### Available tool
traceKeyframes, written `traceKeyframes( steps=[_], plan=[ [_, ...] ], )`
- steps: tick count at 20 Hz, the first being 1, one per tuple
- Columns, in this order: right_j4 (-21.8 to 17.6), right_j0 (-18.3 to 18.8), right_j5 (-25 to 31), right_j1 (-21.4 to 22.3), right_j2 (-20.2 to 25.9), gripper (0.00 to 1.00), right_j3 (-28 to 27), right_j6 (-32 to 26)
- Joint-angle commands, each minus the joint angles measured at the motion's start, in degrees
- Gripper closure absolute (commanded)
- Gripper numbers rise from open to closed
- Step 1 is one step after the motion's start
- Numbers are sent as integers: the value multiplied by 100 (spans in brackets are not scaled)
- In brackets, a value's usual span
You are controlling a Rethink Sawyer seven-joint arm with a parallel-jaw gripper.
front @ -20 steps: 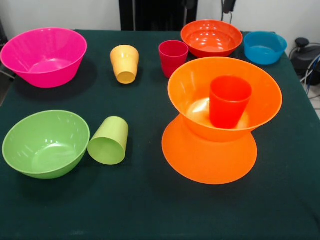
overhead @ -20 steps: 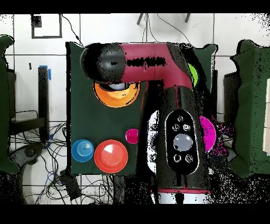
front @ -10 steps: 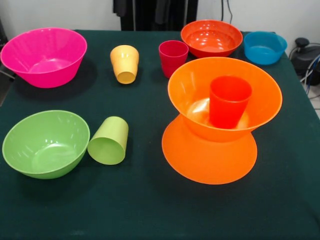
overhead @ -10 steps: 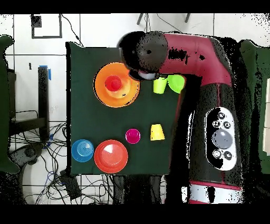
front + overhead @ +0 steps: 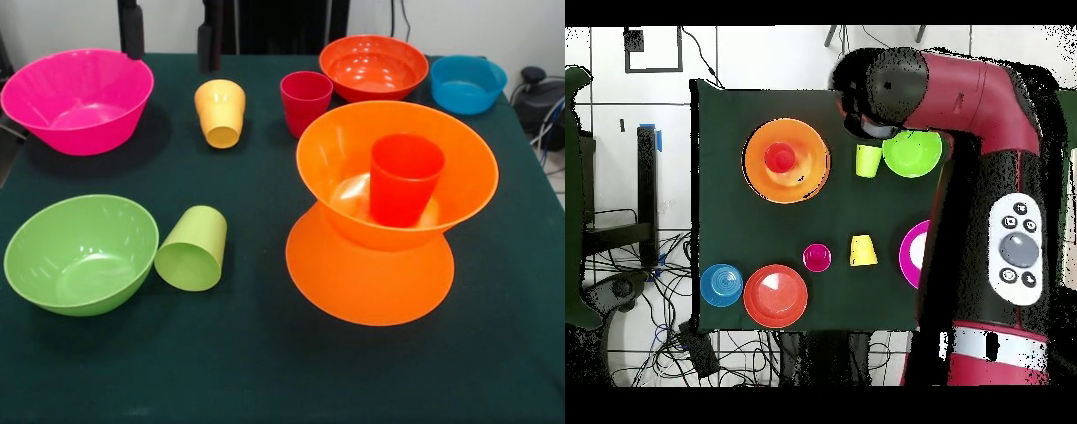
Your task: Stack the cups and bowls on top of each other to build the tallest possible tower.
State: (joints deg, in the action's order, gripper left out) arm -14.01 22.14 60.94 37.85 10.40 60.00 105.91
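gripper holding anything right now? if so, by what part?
Nothing. The gripper shows only as two spread fingertips high above the table's near side, by the green cup, with nothing between them.

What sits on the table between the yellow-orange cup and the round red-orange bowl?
The magenta-red cup stands upright between the yellow-orange cup and the round red-orange bowl. The front view shows this; overhead, it also sits between them.
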Motion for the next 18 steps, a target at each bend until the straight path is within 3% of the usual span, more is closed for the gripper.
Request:
traceKeyframes(
  steps=[1,8,15,18],
  plan=[
    [-452,45,176,-753,370,0,-351,-992],
    [-425,134,470,-1155,453,0,-918,-1229],
    [-454,45,21,-1071,220,0,-642,-829],
    [-467,28,85,-1104,185,0,-688,-790]
  ],
)
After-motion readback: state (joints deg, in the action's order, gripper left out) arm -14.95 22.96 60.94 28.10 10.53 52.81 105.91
